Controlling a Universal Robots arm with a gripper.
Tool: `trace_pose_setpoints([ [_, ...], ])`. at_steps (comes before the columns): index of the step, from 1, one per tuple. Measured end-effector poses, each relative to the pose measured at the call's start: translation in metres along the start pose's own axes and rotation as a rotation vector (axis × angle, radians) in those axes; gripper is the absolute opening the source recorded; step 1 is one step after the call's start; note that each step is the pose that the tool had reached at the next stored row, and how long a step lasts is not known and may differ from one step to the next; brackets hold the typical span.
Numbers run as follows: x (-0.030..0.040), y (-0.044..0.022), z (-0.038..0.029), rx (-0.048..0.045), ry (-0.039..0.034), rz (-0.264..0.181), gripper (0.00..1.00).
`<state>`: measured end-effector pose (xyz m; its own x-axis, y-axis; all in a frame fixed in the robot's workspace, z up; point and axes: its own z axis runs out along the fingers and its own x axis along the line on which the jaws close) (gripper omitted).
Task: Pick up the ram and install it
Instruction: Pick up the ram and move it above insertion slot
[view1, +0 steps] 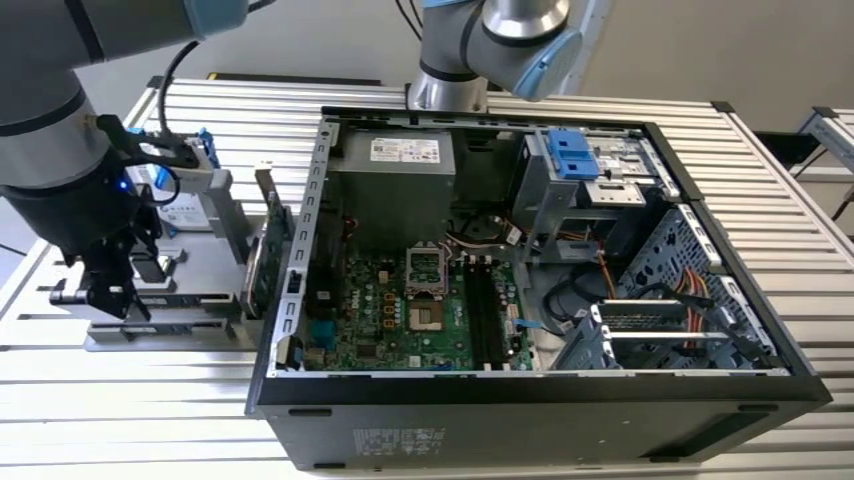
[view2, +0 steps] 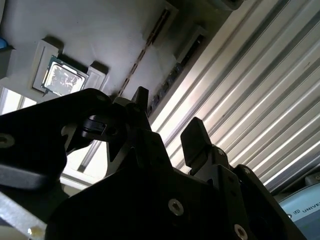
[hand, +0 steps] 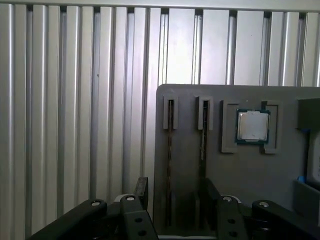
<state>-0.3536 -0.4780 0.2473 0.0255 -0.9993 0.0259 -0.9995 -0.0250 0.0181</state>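
The ram (hand: 170, 150) is a thin dark stick standing on edge in a slot of the grey holder (hand: 250, 185). A second stick (hand: 203, 145) stands in the slot beside it. My gripper (hand: 175, 192) hangs above the holder, open, with nothing between its fingers and the first stick's line running into the gap. In the second wrist view the same ram (view2: 142, 52) lies ahead of the open gripper (view2: 170, 122). In the exterior view the gripper (view1: 114, 295) is over the holder (view1: 160, 335) at the exterior view's left of the computer case (view1: 534, 400).
A square silver processor (hand: 252, 126) sits in a pocket of the holder. A green card (view1: 274, 250) stands upright between holder and case. Long memory slots (view1: 483, 310) lie on the motherboard inside the open case. Ribbed metal table (view1: 120, 430) all around.
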Motion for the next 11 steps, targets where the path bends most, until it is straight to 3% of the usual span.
trace_pose_setpoints([
  [11,0.0017,-0.0001,0.0092,-0.0001,0.0001,0.0,1.0],
])
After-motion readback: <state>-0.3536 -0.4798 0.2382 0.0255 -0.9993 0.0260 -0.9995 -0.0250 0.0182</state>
